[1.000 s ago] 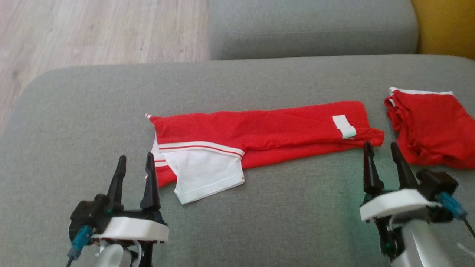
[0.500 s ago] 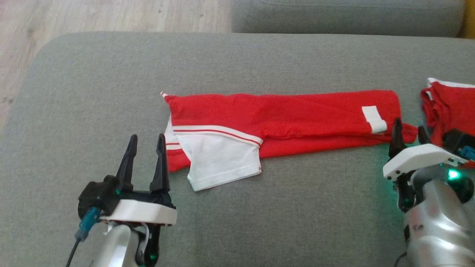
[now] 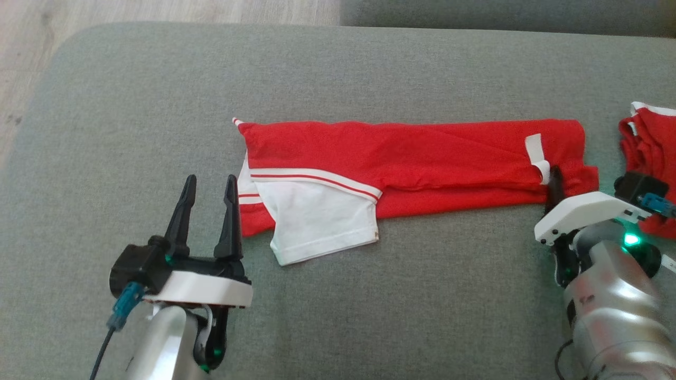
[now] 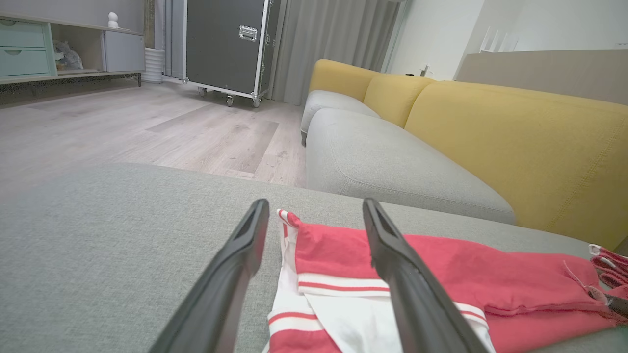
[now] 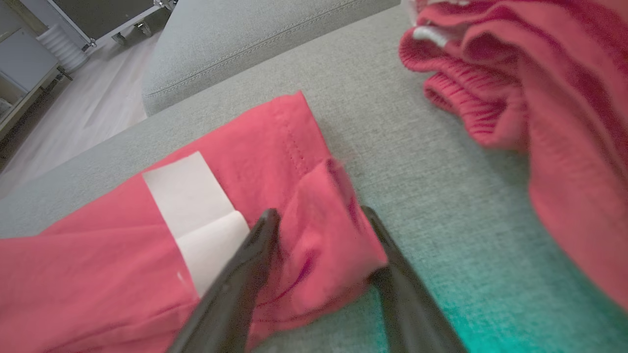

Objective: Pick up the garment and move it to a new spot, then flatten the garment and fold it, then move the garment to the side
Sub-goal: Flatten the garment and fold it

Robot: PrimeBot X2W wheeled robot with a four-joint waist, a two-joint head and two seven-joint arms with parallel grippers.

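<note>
Grey sofa seat; yellow backrests; pale wood floor; black wheeled case; grey curtain.

The left pincer at seven o'clock, right pincer at four: black fingers, white collars, silver forearms, teal plugs.

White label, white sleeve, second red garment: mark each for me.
white label (image 5: 201, 220), right wrist view, near its fold.
white sleeve (image 3: 317, 221), head view, middle of the sleeve panel.
second red garment (image 3: 649, 153), head view, on its bunched red cloth.
</note>
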